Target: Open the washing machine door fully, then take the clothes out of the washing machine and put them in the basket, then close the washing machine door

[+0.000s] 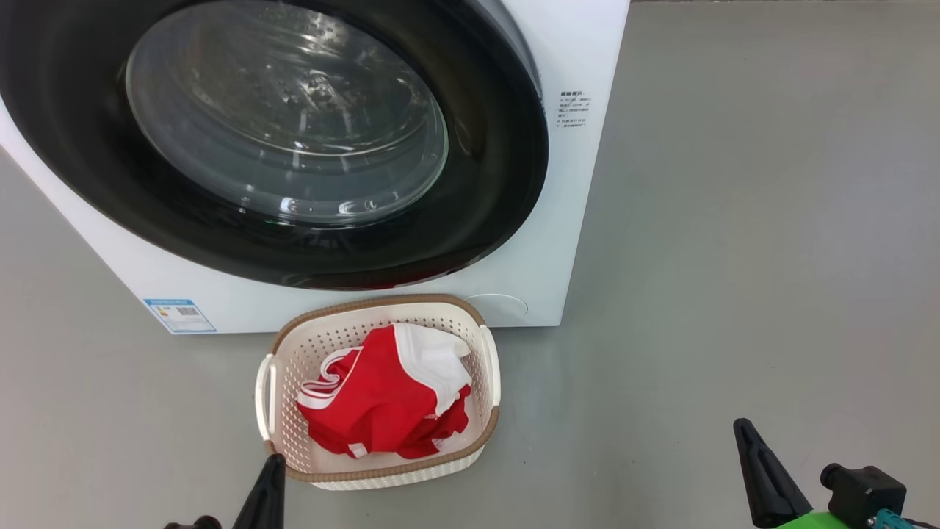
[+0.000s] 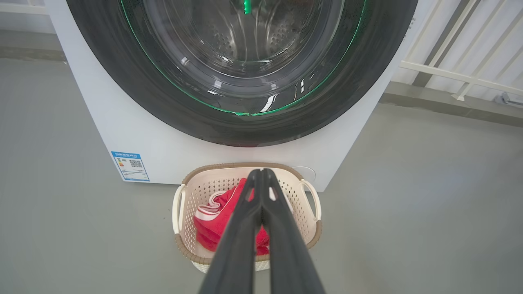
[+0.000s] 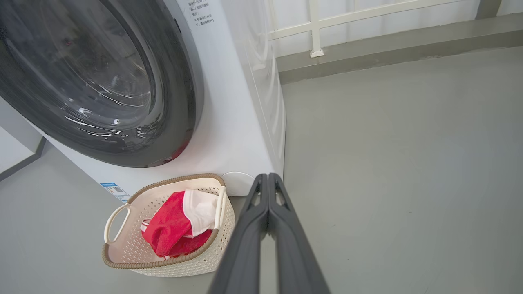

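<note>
Head view: washing machine door (image 1: 485, 184) lies flat against the white washing machine (image 1: 580, 220) and looks closed; the drum behind the glass appears empty. Basket (image 1: 382, 474) sits on the floor just before the machine, red-and-white clothes (image 1: 374, 400) heaped inside. Left gripper (image 1: 270, 470) is low by the basket's near rim, right gripper (image 1: 749, 444) well off to the side. Left wrist view: fingers pressed together, empty, aimed over the basket. Right wrist view: fingers together, empty; door looks flush. Judgement: closing step looks done; next move calls only for confirming the latch.
</note>
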You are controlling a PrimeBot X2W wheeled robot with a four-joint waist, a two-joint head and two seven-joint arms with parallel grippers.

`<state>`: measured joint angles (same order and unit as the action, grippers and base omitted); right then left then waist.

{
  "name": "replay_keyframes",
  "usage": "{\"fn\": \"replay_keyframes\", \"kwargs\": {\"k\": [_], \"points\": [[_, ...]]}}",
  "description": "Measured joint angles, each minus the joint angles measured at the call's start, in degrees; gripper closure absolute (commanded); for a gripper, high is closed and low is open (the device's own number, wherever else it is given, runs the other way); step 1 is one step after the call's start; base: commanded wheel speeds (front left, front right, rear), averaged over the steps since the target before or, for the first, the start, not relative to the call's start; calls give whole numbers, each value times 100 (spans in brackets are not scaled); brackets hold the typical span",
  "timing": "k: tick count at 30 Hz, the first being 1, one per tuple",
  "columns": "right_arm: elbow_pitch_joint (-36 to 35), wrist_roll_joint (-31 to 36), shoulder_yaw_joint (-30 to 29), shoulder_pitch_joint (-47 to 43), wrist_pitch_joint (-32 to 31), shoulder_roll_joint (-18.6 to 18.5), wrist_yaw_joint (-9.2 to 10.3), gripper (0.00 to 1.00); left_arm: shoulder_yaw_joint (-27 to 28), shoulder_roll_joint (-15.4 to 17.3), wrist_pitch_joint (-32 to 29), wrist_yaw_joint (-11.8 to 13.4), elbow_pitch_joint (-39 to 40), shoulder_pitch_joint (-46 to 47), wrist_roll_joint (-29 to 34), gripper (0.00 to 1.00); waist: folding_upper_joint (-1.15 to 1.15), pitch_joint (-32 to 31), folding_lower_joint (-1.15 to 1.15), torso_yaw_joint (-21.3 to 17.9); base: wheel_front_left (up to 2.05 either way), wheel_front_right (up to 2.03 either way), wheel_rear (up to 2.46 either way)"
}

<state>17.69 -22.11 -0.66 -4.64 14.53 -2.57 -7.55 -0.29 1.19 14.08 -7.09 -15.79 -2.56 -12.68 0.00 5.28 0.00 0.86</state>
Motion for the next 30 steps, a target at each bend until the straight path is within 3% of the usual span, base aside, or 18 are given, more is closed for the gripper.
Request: {"fn": "replay_keyframes", "kwargs": {"k": [30], "points": [[1,-1697,-48,36,-408,11,0,100,-9,47,-385,0,-23,20,-1948,100,0,-124,1,-20,0,0,0]]}}
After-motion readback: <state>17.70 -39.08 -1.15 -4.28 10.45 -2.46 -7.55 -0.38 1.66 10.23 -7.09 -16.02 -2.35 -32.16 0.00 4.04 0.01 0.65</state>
